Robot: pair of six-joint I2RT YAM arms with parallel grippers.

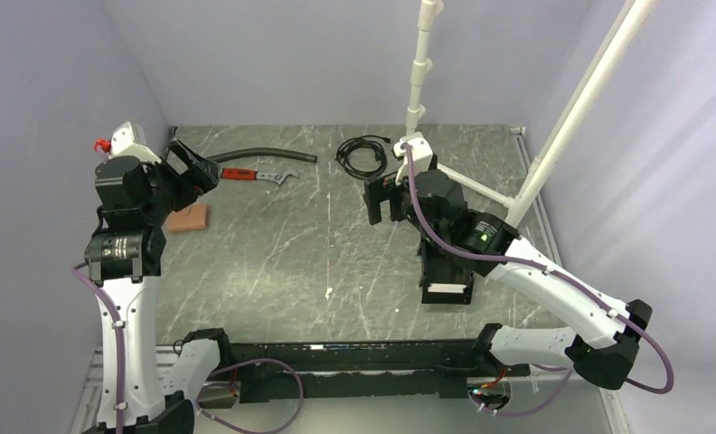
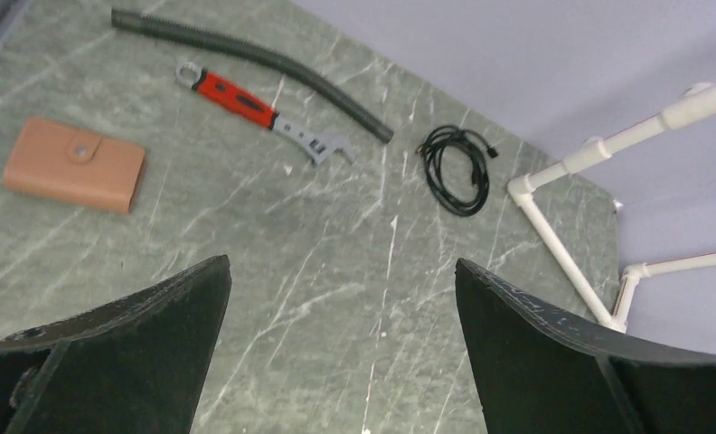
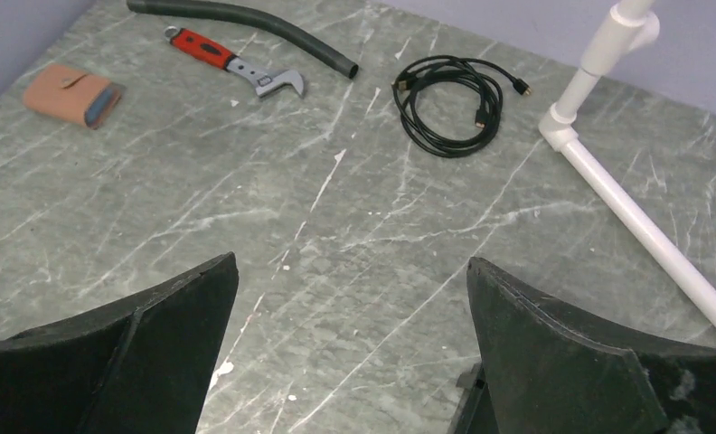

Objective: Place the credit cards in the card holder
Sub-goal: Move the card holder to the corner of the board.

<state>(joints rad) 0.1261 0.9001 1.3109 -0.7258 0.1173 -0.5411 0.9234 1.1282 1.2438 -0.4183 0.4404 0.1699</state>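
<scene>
Saw left gripper (image 2: 341,271) and right gripper (image 3: 353,267) spread wide over the table (image 1: 291,262), grasping nothing. Found the card holder (image 1: 429,276) flat beneath the right arm (image 1: 535,271), a whitish card (image 1: 445,287) showing at its near end.

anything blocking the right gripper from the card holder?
No object on the table lies between them. The right gripper is open; the card holder sits nearer the base, partly covered by the right arm itself.
</scene>
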